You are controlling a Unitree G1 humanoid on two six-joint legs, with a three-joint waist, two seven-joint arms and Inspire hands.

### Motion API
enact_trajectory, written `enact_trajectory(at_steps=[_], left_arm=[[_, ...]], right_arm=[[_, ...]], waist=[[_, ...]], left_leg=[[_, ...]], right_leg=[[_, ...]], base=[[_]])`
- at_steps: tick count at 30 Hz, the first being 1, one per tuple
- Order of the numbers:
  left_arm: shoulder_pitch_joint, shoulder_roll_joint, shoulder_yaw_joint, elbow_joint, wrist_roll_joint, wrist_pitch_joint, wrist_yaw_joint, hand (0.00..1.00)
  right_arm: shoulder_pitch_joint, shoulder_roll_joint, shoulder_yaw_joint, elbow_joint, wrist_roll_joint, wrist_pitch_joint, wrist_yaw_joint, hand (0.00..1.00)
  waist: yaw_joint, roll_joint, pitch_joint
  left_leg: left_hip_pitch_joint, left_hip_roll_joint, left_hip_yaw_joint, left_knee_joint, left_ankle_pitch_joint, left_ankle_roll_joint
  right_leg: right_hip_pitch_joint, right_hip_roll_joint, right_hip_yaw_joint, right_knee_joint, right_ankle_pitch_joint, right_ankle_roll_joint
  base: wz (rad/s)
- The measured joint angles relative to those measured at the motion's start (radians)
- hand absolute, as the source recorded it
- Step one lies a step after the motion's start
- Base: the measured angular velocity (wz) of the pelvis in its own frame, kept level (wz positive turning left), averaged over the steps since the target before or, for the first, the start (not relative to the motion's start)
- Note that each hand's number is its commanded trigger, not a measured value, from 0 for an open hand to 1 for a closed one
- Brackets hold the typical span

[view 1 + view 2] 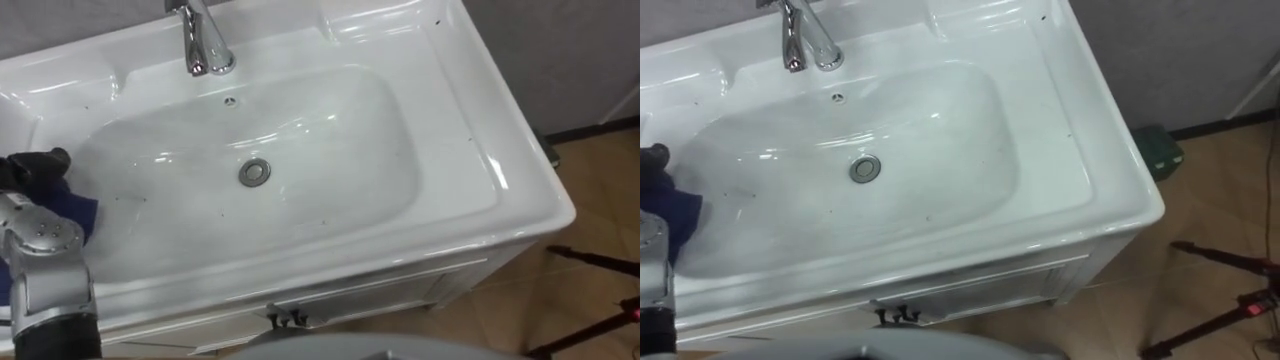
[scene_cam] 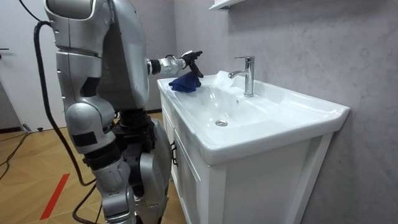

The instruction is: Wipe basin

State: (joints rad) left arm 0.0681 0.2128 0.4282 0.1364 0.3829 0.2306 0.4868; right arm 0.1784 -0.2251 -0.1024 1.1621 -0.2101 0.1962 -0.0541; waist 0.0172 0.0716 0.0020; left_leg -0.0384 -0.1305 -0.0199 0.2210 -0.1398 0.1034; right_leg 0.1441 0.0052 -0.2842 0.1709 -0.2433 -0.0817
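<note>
At the near left, a blue cloth [image 1: 78,215] lies under the open left hand on the left end of the white basin [image 1: 400,150]. Farther in, the drain [image 1: 255,172] is seen at the bottom, and the tap [image 1: 205,45] at the far edge.

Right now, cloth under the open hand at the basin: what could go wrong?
1. The left hand is open above the blue cloth at the basin's left end; it might slip mid-wipe.
2. A wide sweep could hit the faucet.
3. Dark specks toward the right rim may lie beyond easy reach.
</note>
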Motion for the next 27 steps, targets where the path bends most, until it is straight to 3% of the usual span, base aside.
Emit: enact_trajectory(at_steps=[7,11,16,18,19,25,27], left_arm=[[0.000,0.000,0.007,0.000,0.001,-0.042,0.004,0.00],[-0.001,0.007,0.045,0.000,-0.001,-0.050,0.032,0.00],[-0.023,0.061,0.110,0.000,-0.022,-0.072,0.095,0.00],[-0.026,0.099,0.140,0.000,-0.041,-0.092,0.102,0.00],[-0.025,0.104,0.150,0.000,-0.048,-0.094,0.108,0.00],[-0.017,0.109,0.292,0.002,-0.111,-0.096,0.189,0.00],[-0.001,0.115,0.368,0.007,-0.193,-0.108,0.233,0.00]], right_arm=[[0.010,0.011,0.000,0.013,0.001,-0.015,0.014,0.00],[0.019,0.014,0.000,0.017,0.001,-0.023,0.014,0.00],[0.017,0.013,-0.001,0.017,-0.015,-0.024,0.013,0.00],[0.022,0.010,-0.014,0.021,-0.015,-0.024,0.013,0.00],[0.021,0.010,-0.021,0.026,-0.015,-0.024,0.013,0.00],[0.045,0.008,-0.035,0.027,-0.015,-0.023,-0.004,0.00],[0.057,0.007,-0.035,0.022,-0.030,-0.022,-0.008,0.00]], waist=[[0.013,0.009,0.0016],[0.015,0.019,0.0006],[0.022,0.020,0.0005],[0.046,0.024,0.0009],[0.050,0.025,0.0011],[0.129,0.040,-0.0020],[0.157,0.039,-0.0057]], left_leg=[[0.002,0.001,0.003,0.000,0.000,0.001],[-0.001,0.001,0.003,-0.001,0.000,0.001],[-0.005,0.000,0.002,-0.002,0.000,0.000],[-0.004,0.000,0.002,0.001,0.000,0.000],[-0.004,0.000,0.002,0.002,0.000,0.000],[-0.005,-0.002,-0.001,0.002,0.000,0.000],[-0.007,-0.007,-0.005,0.001,0.000,0.001]], right_leg=[[-0.002,0.001,0.009,0.002,0.000,0.000],[-0.005,0.001,0.009,0.002,0.000,0.000],[-0.006,0.001,0.008,0.000,0.000,0.000],[-0.006,0.001,0.007,-0.001,0.000,0.000],[-0.006,0.001,0.006,-0.001,0.000,0.000],[-0.014,0.000,0.005,-0.003,-0.002,-0.001],[-0.019,-0.005,0.001,-0.003,-0.012,0.001]], base=[[-0.02],[0.00],[0.00],[0.00],[0.03],[0.01],[0.08]])
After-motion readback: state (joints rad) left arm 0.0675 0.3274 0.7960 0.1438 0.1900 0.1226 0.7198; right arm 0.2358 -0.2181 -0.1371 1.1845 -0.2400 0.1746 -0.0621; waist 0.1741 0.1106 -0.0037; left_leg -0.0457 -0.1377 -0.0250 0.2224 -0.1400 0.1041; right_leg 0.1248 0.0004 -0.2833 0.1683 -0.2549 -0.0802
